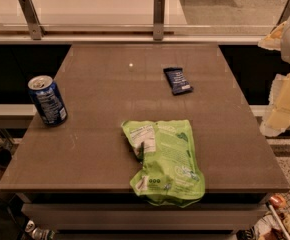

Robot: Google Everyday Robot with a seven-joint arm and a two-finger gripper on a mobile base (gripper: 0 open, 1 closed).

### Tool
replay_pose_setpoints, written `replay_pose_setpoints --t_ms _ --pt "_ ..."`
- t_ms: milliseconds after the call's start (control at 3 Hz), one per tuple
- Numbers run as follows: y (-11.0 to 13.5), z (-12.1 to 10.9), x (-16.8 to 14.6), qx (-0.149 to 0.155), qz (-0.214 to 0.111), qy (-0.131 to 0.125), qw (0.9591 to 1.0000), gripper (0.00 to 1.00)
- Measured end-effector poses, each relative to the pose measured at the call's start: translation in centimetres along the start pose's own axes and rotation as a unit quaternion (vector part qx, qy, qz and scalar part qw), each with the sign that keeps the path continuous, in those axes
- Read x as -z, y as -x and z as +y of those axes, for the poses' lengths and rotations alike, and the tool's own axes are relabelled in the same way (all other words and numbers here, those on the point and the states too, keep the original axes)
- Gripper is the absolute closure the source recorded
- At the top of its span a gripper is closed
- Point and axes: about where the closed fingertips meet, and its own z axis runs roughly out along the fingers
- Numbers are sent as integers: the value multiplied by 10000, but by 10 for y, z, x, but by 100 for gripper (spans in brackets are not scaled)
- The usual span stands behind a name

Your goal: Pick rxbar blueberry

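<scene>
The rxbar blueberry point(178, 80) is a small flat dark navy wrapper with pale lettering. It lies flat on the brown table point(100, 109), right of centre toward the back. My gripper point(281, 115) is at the right edge of the view, pale and yellowish, beyond the table's right side. It is well apart from the bar, to the bar's right and slightly nearer to me. It holds nothing that I can see.
A blue soda can point(47, 100) stands upright near the table's left edge. A large light-green crinkled bag point(166, 160) lies at the front centre, overhanging the front edge. A glass rail with metal posts point(158, 16) runs behind the table.
</scene>
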Motion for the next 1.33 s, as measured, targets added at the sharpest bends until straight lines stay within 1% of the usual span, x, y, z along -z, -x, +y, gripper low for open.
replay_pose_setpoints --t_ms 333,667,1000,1333 --pt "0 0 0 0 0 0 10000 0" --pt "6 -4 -6 -298 -239 110 9992 0" --pt "15 -4 -17 -933 -644 289 9931 0" --pt "27 -2 -26 -1745 -928 336 9797 0"
